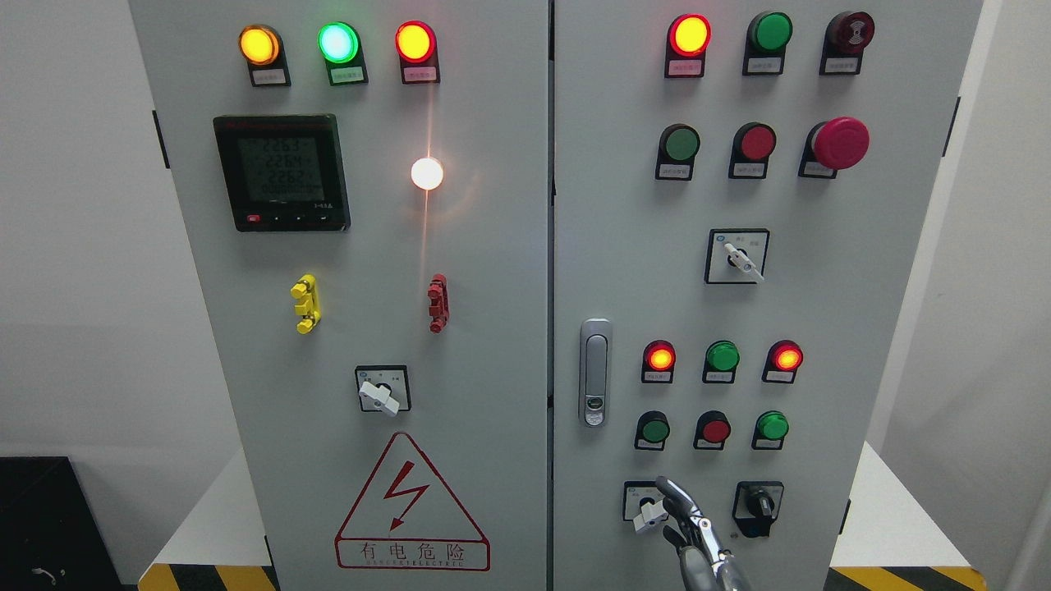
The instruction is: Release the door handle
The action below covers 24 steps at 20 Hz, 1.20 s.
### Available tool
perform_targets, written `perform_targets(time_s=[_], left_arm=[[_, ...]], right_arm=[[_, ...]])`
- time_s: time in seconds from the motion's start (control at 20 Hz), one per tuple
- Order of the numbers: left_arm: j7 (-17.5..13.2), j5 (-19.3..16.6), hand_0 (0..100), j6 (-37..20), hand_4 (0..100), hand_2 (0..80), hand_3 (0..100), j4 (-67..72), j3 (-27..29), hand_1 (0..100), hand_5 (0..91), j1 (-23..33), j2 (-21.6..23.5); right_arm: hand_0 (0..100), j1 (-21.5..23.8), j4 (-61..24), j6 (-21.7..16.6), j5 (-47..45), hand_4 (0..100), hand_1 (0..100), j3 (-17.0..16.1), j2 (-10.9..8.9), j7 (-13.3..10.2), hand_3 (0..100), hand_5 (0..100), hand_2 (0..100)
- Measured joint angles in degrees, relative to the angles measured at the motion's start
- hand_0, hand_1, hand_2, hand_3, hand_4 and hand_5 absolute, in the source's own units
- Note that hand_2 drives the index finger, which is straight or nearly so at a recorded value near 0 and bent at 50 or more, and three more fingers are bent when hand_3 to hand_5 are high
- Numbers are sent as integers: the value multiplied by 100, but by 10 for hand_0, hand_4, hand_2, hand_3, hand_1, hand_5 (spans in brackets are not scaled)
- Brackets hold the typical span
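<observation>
Robot hand low on the right cabinet door

The right robot hand (686,525), fingers loosely spread, holds nothing below the door handle (594,372), near a white selector switch (647,515).

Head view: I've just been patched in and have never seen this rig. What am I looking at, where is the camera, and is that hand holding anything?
The camera sits on the humanoid robot's head and faces a grey electrical cabinet with two closed doors.

The left door carries four lit lamps, a digital meter, a rotary switch and a red high-voltage warning triangle.

The right door carries more lamps and push buttons, a red mushroom stop button, and the silver door handle, which lies flush in its recess.

The one robot hand in view rises from the bottom edge, right of the middle, so it is the right one. It is well below the handle, in front of a small white-lever switch. It holds nothing. The left arm is out of view.
</observation>
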Motion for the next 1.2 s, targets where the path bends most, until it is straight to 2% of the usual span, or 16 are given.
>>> perform_targets(time_s=[0.4,0.45,0.5,0.55,0.6,0.65,0.7,0.75,0.8,0.85,0.95,1.15,1.2], left_arm=[[0,0,120,0,0,0,0,1,0,556,0,0,0],[0,0,120,0,0,0,0,1,0,556,0,0,0],[0,0,120,0,0,0,0,1,0,556,0,0,0],[0,0,120,0,0,0,0,1,0,556,0,0,0],[0,0,120,0,0,0,0,1,0,556,0,0,0],[0,0,120,0,0,0,0,1,0,556,0,0,0],[0,0,120,0,0,0,0,1,0,556,0,0,0],[0,0,120,0,0,0,0,1,0,556,0,0,0],[0,0,120,0,0,0,0,1,0,556,0,0,0],[0,0,120,0,0,0,0,1,0,556,0,0,0],[0,0,120,0,0,0,0,1,0,556,0,0,0],[0,0,120,0,0,0,0,1,0,556,0,0,0],[0,0,120,0,0,0,0,1,0,556,0,0,0]], right_arm=[[241,0,0,0,-1,0,0,0,0,0,50,0,0],[242,-2,0,0,0,31,0,0,0,0,71,0,0],[238,-4,0,0,2,131,0,0,0,0,118,109,0],[240,-6,0,0,5,152,0,0,0,0,132,135,0],[245,-8,0,0,9,213,14,0,0,-1,167,180,0],[261,-12,0,0,14,322,34,-1,0,-4,254,256,0],[270,-18,0,0,19,354,38,-2,0,-11,288,290,0],[286,-23,0,0,23,459,73,-4,0,-20,371,412,0],[303,-29,0,0,30,518,95,-5,0,-26,423,505,0],[310,-35,0,0,40,539,107,-7,0,-27,442,530,0],[350,-83,2,0,56,656,180,-15,0,2,555,686,0],[405,-224,5,-7,221,742,226,-28,-2,25,676,806,0],[421,-243,8,-7,323,791,237,-32,-2,25,743,875,0]])
